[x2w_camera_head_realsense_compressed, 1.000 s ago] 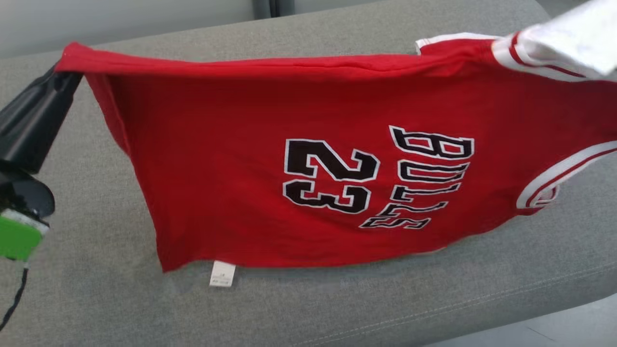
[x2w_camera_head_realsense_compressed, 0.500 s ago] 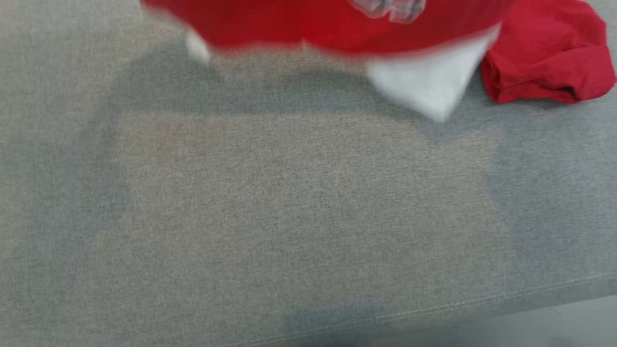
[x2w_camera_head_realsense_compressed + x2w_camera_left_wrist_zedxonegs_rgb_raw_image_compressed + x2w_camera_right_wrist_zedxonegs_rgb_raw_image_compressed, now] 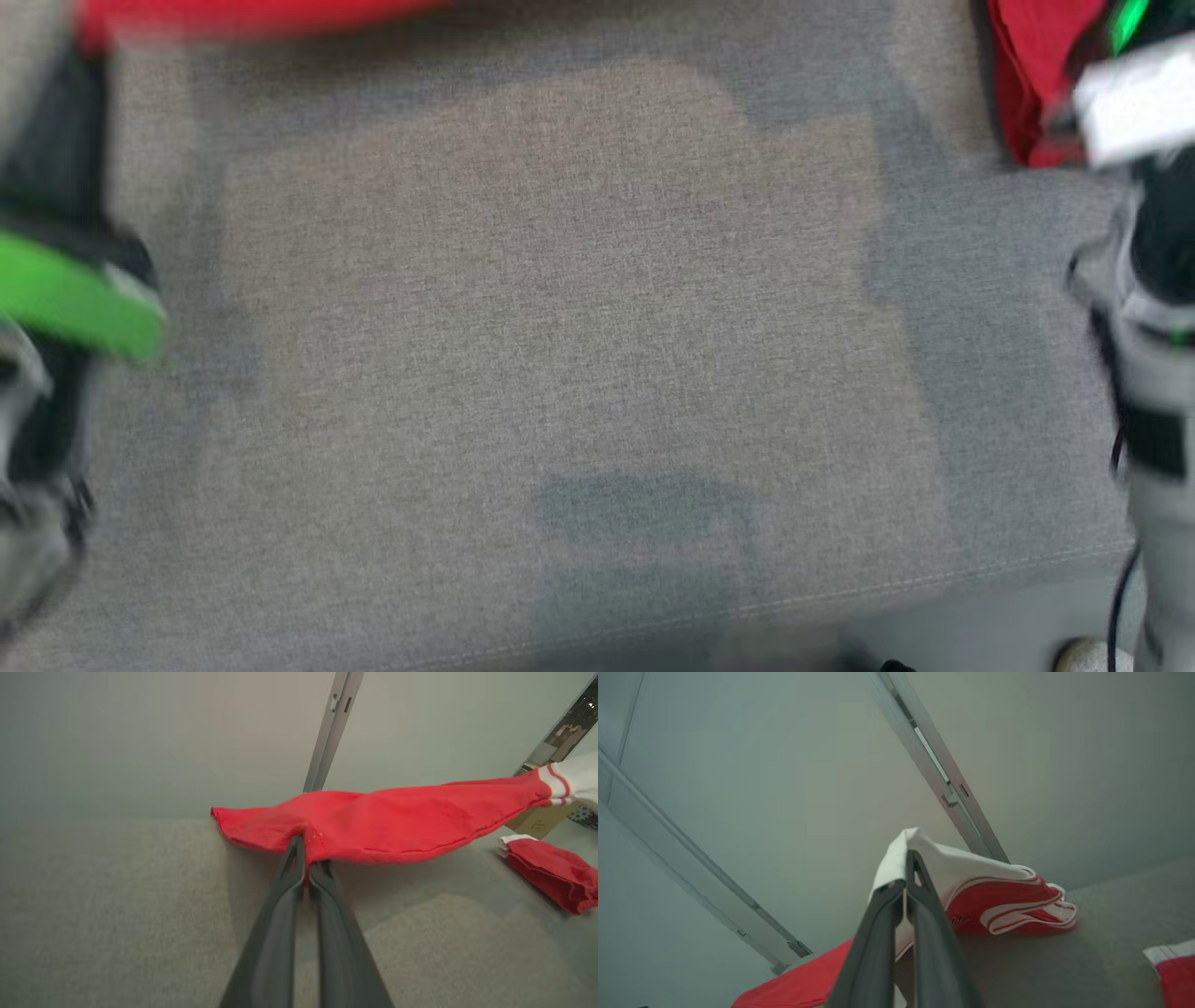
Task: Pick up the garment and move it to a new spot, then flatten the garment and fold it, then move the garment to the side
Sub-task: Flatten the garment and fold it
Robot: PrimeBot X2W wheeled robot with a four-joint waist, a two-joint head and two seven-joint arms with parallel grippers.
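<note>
red blur, probably garment (image 3: 252, 14), cropped above

**Head camera tipped down**

The red jersey (image 3: 252, 17), spread across my view a second ago with its number showing, is now a blurred strip at the far edge. More grey cushion (image 3: 560, 327) shows, and my left forearm (image 3: 47, 448) and right forearm (image 3: 1158, 420) have entered at the sides.

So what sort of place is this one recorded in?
Likely an indoor lab or test room, not a home: a grey fabric-covered cushion serves as the work surface, bare pale wall panels are joined by a metal strip, and what looks like a cardboard box sits behind the red jersey.
</note>
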